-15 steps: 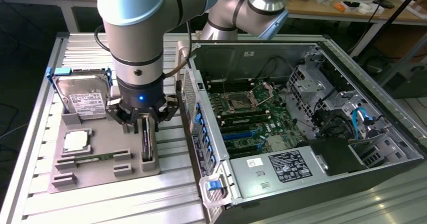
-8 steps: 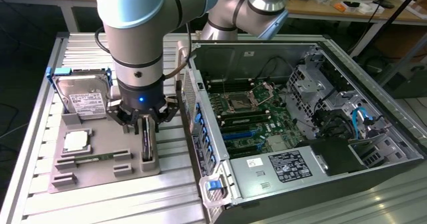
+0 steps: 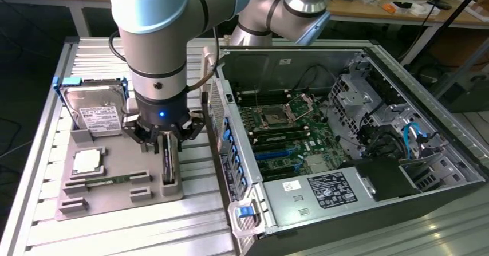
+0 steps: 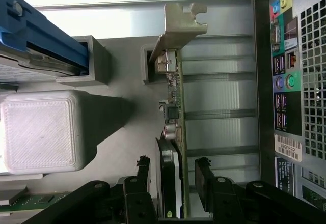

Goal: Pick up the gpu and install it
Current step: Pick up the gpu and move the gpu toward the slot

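1. One gpu (image 3: 169, 165) stands on edge in a slot of the grey tray (image 3: 114, 203), left of centre in the exterior view. Its silver bracket (image 4: 179, 28) is at one end.
2. One claw (image 3: 169, 144) straddles the card. Its two fingers (image 4: 203, 175) are parted, one on each side with a slim gap, gripping nothing.
3. One arm (image 3: 157, 50) points straight down over the tray.
4. The tray also holds one hard drive (image 3: 95, 111), one processor chip (image 3: 88, 163) and one memory stick (image 3: 107, 181).
5. One open computer case (image 3: 344, 153) sits on the slatted surface (image 3: 137, 233) at the exterior view's right.

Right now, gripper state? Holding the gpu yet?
Gripper: open, jaws either side of the upright gpu, a gap showing on each side; not gripping it.
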### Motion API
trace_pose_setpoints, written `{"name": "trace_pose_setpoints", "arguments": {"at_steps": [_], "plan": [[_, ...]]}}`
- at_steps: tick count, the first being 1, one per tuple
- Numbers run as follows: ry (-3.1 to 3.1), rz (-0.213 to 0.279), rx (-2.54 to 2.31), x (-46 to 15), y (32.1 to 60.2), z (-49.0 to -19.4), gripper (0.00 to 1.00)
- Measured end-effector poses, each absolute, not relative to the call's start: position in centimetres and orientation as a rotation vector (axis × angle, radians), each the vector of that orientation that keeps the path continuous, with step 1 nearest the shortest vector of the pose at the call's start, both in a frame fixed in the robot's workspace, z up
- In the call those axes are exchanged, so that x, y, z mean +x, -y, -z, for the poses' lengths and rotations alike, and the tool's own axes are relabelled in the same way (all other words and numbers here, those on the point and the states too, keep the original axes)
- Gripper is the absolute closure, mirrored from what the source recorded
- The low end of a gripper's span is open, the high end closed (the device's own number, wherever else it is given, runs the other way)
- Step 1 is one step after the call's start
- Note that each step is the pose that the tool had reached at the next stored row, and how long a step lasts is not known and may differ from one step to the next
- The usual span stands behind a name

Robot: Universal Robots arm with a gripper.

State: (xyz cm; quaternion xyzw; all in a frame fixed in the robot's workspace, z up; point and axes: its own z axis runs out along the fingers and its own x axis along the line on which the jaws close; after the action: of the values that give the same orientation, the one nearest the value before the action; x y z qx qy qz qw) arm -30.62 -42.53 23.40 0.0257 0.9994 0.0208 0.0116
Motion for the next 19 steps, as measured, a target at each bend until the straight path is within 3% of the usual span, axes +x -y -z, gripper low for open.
{"name": "trace_pose_setpoints", "arguments": {"at_steps": [12, 13, 16, 19], "plan": [[-3.117, -0.064, 0.080, -30.62, 42.29, -23.43, 0.52], [-3.117, -0.064, 0.080, -30.62, 42.29, -23.43, 0.53], [-3.117, -0.064, 0.080, -30.62, 42.29, -23.43, 0.72], [-3.117, -0.064, 0.080, -30.59, 42.28, -23.43, 0.73]]}}
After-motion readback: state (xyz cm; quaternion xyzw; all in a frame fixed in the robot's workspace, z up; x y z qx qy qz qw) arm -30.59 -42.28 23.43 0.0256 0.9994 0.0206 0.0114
